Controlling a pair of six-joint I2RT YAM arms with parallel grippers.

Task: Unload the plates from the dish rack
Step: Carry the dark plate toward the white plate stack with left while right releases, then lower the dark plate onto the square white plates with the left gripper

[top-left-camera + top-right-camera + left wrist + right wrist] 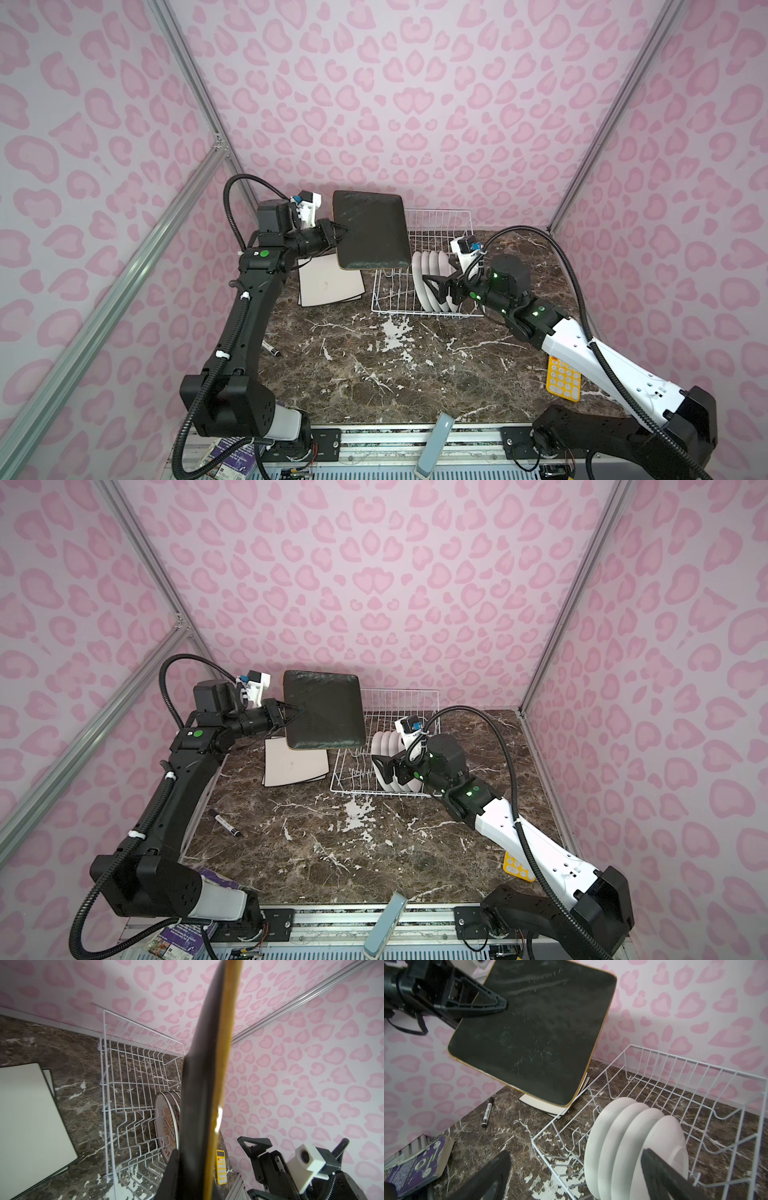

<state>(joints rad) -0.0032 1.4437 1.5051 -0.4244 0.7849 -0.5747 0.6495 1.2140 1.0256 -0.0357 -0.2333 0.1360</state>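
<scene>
My left gripper is shut on the edge of the dark brown square plate. The plate hangs tilted in the air, left of the dish rack. Under it, two cream square plates lie stacked on the table. Several round white plates stand on edge in the rack's near right part. My right gripper is open at these plates, holding nothing.
A black marker lies on the marble table near the left arm. A yellow calculator sits under the right arm. A purple book lies at the front left corner. Pink walls close in the back and both sides.
</scene>
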